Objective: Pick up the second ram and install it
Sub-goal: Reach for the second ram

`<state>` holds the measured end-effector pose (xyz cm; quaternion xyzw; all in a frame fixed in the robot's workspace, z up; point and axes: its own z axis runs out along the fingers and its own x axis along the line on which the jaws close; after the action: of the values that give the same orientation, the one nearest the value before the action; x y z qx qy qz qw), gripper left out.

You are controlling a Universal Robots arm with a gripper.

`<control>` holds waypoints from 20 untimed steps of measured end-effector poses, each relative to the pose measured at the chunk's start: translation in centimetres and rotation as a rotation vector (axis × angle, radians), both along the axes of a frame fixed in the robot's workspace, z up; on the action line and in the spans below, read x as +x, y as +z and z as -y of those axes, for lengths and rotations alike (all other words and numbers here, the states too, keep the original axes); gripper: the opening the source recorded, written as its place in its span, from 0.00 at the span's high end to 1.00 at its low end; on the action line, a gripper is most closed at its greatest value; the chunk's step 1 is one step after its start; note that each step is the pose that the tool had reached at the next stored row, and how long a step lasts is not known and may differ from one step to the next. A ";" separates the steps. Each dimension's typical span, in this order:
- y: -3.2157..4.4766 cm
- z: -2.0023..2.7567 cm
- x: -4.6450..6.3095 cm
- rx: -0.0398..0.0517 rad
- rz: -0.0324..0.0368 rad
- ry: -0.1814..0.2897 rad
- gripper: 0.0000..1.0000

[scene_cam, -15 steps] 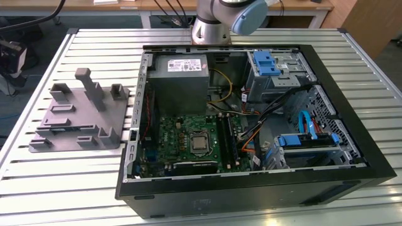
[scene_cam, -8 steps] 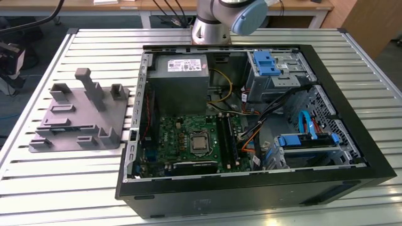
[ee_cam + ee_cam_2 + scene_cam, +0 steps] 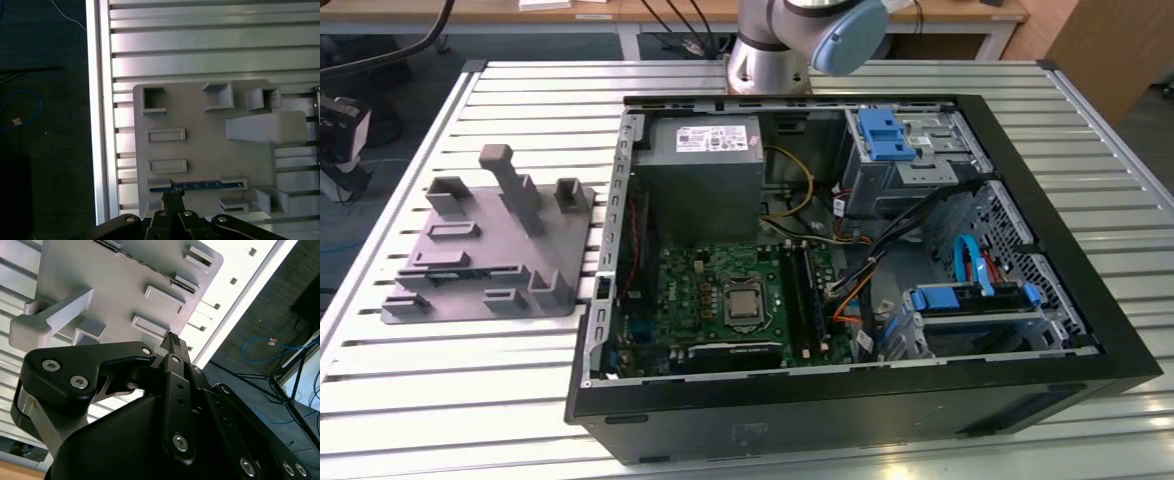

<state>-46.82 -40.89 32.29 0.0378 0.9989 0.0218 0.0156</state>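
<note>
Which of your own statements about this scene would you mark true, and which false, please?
1. The ram sits in the fixture. True.
2. The case is closed. False: it is open, and the motherboard shows.
3. The fixture stands inside the case. False: it stands on the table, to the exterior view's left of the case.
4. The gripper is shut. True.
</note>
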 end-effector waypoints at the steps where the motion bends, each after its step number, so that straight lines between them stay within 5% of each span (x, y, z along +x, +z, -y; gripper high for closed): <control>1: -0.06 0.01 -0.1 0.0000 0.0001 0.000 0.90; 20: -0.92 0.18 -1.4 0.0001 0.0001 0.000 0.90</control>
<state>-48.22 -41.07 31.36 0.0378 0.9989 0.0218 0.0157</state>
